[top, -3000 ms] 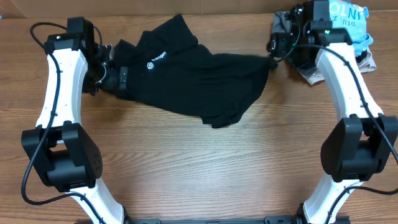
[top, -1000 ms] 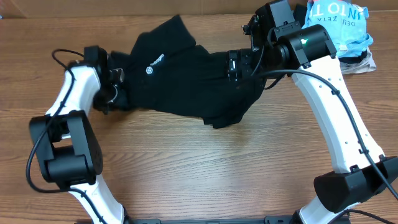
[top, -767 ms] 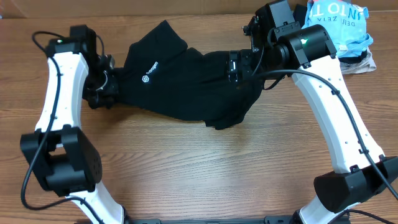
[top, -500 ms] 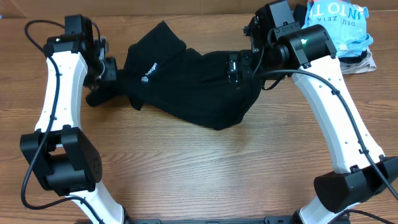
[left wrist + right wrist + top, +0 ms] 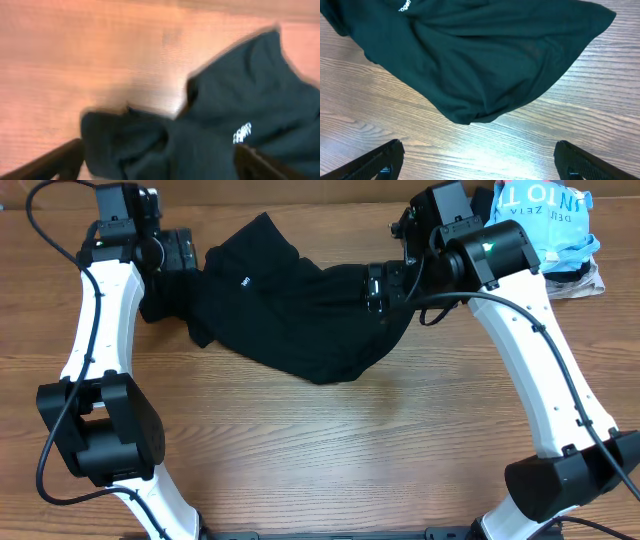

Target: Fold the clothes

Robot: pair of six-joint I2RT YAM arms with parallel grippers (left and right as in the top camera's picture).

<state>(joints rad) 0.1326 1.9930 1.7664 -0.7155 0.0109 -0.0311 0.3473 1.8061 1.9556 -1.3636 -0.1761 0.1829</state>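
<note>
You have one black T-shirt [image 5: 300, 310] crumpled on the table [image 5: 330, 450] between two arms, the left gripper [image 5: 180, 252] and right gripper [image 5: 378, 285] both spread open at its edges.

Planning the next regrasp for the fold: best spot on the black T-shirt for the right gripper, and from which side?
Probably the black T-shirt's lower rounded edge, which lies on bare table with nothing else close. Come from above, jaws across the edge: the fabric is flat and limp, so a side approach would likely push it along. The right gripper is open, fingers apart over wood just short of that edge.
</note>
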